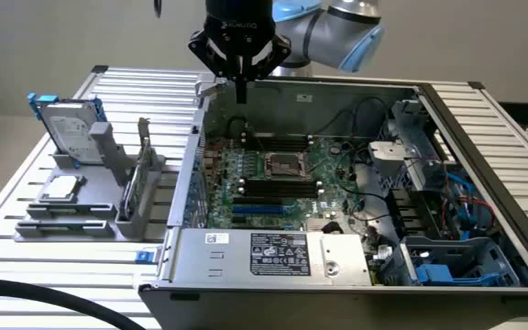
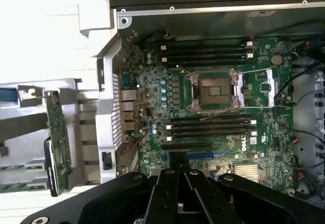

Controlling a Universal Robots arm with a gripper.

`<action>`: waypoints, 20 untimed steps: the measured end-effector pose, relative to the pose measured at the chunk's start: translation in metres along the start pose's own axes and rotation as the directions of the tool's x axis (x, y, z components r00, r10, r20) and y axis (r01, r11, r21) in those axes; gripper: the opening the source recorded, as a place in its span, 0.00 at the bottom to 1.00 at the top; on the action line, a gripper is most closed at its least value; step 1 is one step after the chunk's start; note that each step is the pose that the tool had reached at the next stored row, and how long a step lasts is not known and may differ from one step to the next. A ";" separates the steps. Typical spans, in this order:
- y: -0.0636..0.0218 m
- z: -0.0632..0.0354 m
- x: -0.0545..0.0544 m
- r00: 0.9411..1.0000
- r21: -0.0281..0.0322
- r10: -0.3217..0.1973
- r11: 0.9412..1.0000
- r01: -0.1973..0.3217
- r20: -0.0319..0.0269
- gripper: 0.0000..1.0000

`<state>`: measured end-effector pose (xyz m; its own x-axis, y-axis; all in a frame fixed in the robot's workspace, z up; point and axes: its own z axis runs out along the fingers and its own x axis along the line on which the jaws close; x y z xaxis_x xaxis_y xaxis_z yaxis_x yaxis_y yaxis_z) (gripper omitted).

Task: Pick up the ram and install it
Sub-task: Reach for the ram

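While the hand [image 1: 241,96] hangs above the rim of the open computer case [image 1: 337,83], its fingers are pressed together on nothing.
The ram [image 1: 135,189] sits in a grey holder [image 1: 71,227] on the slatted surface [image 1: 135,86], well apart from the hand, lower, beyond the case wall.

Free: above motherboard [image 1: 250,172] | Blocked: case wall [image 1: 190,179] — cables [image 1: 470,196] crowd far side

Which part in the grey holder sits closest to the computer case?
An expansion card, the thin green board standing on edge; the hard drive and the square chip sit farther to the exterior view's left.
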<state>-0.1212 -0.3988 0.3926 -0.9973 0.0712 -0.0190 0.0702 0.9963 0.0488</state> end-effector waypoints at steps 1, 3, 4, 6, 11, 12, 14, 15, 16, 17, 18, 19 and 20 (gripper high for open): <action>0.0000 0.0000 0.000 1.000 0.000 0.000 1.000 0.000 0.000 0.11; 0.0000 0.0000 0.000 1.000 0.000 0.000 1.000 0.000 0.000 0.11; 0.0000 0.0000 0.000 1.000 0.000 0.000 1.000 0.000 0.000 0.11; 0.0000 0.0000 0.000 1.000 0.000 0.000 1.000 0.000 0.000 0.11; 0.0000 0.0000 0.000 1.000 0.000 0.000 1.000 0.000 0.000 0.11; -0.0001 -0.0001 0.001 1.000 0.000 0.000 1.000 0.000 0.000 0.11; -0.0007 -0.0003 0.009 1.000 0.000 0.000 1.000 0.000 0.000 0.11; -0.0010 -0.0003 0.013 1.000 0.000 0.000 1.000 0.000 0.000 0.11; -0.0014 -0.0004 0.018 1.000 0.000 0.000 1.000 0.000 0.000 0.11; -0.0017 -0.0005 0.022 1.000 0.000 0.000 1.000 0.000 0.000 0.11; -0.0020 -0.0006 0.027 1.000 0.000 0.000 1.000 0.000 0.000 0.11; -0.0024 -0.0006 0.031 1.000 0.000 0.000 1.000 0.000 0.000 0.11; -0.0027 -0.0006 0.036 1.000 0.000 0.000 1.000 0.000 0.000 0.11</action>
<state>-0.1574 -0.3989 0.3924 -0.9973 0.0710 -0.0189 0.0700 0.9964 0.0487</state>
